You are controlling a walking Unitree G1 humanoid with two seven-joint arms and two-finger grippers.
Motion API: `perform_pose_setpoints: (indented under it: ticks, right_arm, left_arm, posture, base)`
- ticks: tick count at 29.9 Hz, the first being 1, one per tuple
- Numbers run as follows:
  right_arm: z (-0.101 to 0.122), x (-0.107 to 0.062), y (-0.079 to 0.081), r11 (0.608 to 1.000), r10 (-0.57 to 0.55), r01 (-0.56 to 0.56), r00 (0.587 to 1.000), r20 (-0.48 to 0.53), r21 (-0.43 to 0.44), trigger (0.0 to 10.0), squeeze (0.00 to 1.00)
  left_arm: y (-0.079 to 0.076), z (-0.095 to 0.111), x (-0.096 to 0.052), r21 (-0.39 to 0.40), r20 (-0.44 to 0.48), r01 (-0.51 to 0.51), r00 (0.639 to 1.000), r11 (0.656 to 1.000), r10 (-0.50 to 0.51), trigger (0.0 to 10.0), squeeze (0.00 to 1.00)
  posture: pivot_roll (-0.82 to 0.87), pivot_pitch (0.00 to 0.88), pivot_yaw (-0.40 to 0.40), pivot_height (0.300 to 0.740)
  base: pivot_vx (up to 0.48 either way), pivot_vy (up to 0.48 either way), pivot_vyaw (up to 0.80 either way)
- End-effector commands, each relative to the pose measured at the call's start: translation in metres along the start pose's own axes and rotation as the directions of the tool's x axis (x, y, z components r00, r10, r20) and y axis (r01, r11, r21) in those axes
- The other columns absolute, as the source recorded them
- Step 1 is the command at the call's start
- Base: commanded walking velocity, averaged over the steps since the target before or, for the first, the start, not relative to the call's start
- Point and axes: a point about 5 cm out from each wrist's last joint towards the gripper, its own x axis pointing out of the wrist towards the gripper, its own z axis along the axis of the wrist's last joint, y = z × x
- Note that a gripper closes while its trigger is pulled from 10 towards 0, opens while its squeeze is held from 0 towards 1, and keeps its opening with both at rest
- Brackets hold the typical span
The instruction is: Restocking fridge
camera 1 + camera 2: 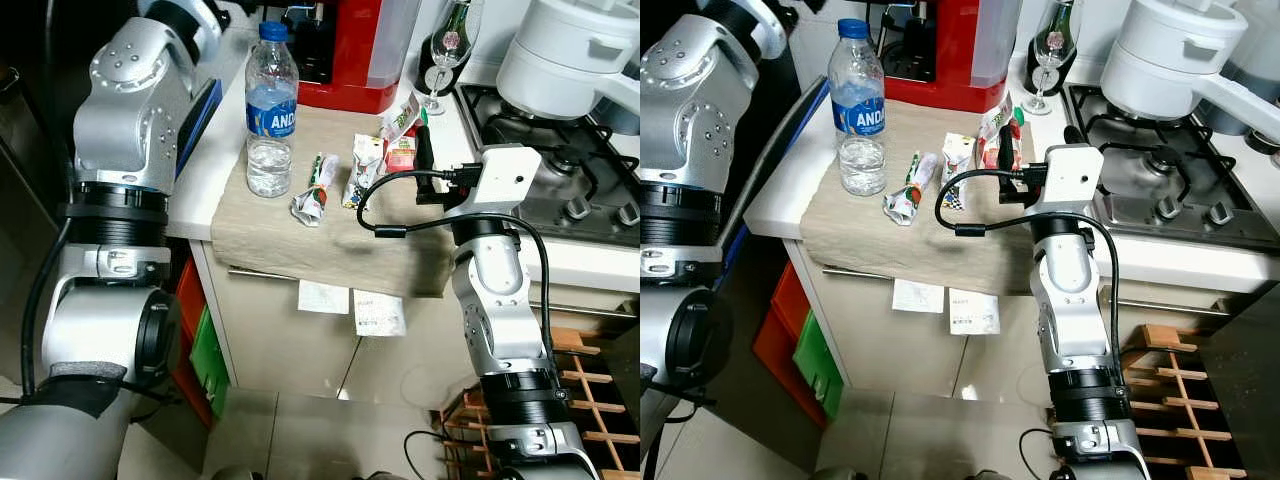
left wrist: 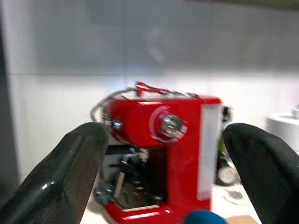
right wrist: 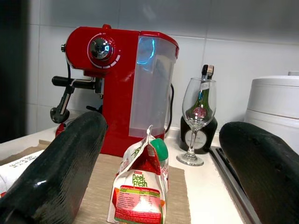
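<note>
— Silver arm segments of the robot stood nearest the lens on both sides. What lay on the counter?

— On a beige cloth (image 1: 300,235) draped over the counter edge stood a clear water bottle (image 1: 271,110) with a blue cap and blue label, upright near the cloth's left end. Just to its right lay a crumpled wrapper (image 1: 314,190) and a small packet (image 1: 363,170), near each other. Further right stood a red-and-white pouch (image 3: 141,191) with a green cap, upright.

— And the grippers?

— The right gripper (image 3: 154,179) was raised over the counter beside the hob, its two black fingers (image 3: 51,172) spread wide, with the pouch framed between them and untouched. The left gripper (image 2: 163,179) was held up near the bottle, fingers likewise apart and holding nothing; it faced a red coffee machine (image 2: 161,163) at the back of the counter.

— What else stood behind?

— A wine glass (image 3: 198,121) stood before a dark bottle (image 3: 200,128), right of the machine. A white pot (image 1: 575,50) sat on the gas hob (image 1: 560,175). Two paper slips (image 1: 350,305) hung on the cabinet front under the cloth.
</note>
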Motion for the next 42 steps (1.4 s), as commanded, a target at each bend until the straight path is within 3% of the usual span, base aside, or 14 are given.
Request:
perform_pose_setpoints:
  ticks: [1, 3, 13, 28, 36, 37, 38, 42]
  right_arm:
    - [0.002, 0.001, -0.005, 1.000, -0.016, 0.016, 1.000, 0.015, 0.000, 10.0, 0.00]
    - [0.001, 0.001, -0.005, 1.000, -0.022, 0.022, 1.000, 0.018, -0.001, 10.0, 0.00]
    - [0.001, 0.000, -0.006, 0.999, -0.032, 0.032, 0.999, 0.021, -0.001, 10.0, 0.00]
    - [-0.004, -0.002, -0.003, 1.000, -0.026, 0.026, 1.000, 0.008, 0.005, 10.0, 0.00]
    - [-0.005, -0.003, -0.003, 1.000, -0.025, 0.025, 1.000, 0.001, 0.005, 10.0, 0.00]
    - [-0.005, -0.003, -0.003, 1.000, -0.025, 0.025, 1.000, 0.000, 0.005, 10.0, 0.00]
    - [-0.005, -0.003, -0.003, 1.000, -0.025, 0.025, 1.000, 0.000, 0.005, 10.0, 0.00]
    - [-0.005, -0.002, -0.003, 1.000, -0.024, 0.024, 1.000, 0.001, 0.006, 10.0, 0.00]
  left_arm:
    - [-0.009, 0.005, 0.002, 0.000, -0.002, 0.051, 0.999, 0.999, -0.051, 10.0, 0.00]
    - [-0.014, -0.003, 0.003, 0.009, -0.054, 0.076, 0.996, 0.997, -0.075, 10.0, 0.00]
    - [-0.017, -0.008, 0.003, 0.025, -0.118, 0.094, 0.989, 0.995, -0.090, 10.0, 0.00]
    - [-0.016, -0.024, -0.011, 0.052, -0.237, 0.121, 0.966, 0.991, -0.105, 10.0, 0.00]
    - [-0.023, -0.040, -0.019, 0.042, -0.308, 0.146, 0.943, 0.988, -0.126, 10.0, 0.00]
    - [-0.022, -0.040, -0.019, 0.039, -0.308, 0.140, 0.943, 0.989, -0.122, 6.5, 0.00]
    - [-0.019, -0.041, -0.019, 0.029, -0.298, 0.110, 0.950, 0.994, -0.096, 0.0, 0.00]
    - [-0.017, -0.041, -0.019, 0.020, -0.281, 0.076, 0.957, 0.997, -0.067, 0.0, 0.00]
  posture:
    - [-0.02, 0.000, -0.042, 0.740]
    - [-0.03, 0.000, -0.033, 0.740]
    - [-0.03, 0.000, -0.024, 0.740]
    - [-0.02, 0.000, -0.026, 0.740]
    - [-0.02, 0.000, -0.029, 0.740]
    - [-0.02, 0.000, -0.029, 0.740]
    - [-0.02, 0.000, -0.032, 0.740]
    - [-0.02, 0.000, -0.032, 0.740]
  base:
    - [0.000, 0.000, 0.00]
    - [0.000, 0.000, 0.00]
    - [0.000, 0.000, 0.00]
    - [0.000, 0.000, 0.00]
    - [0.000, 0.000, 0.00]
    - [0.000, 0.000, 0.00]
    - [0.000, 0.000, 0.00]
    - [0.000, 0.000, 0.00]
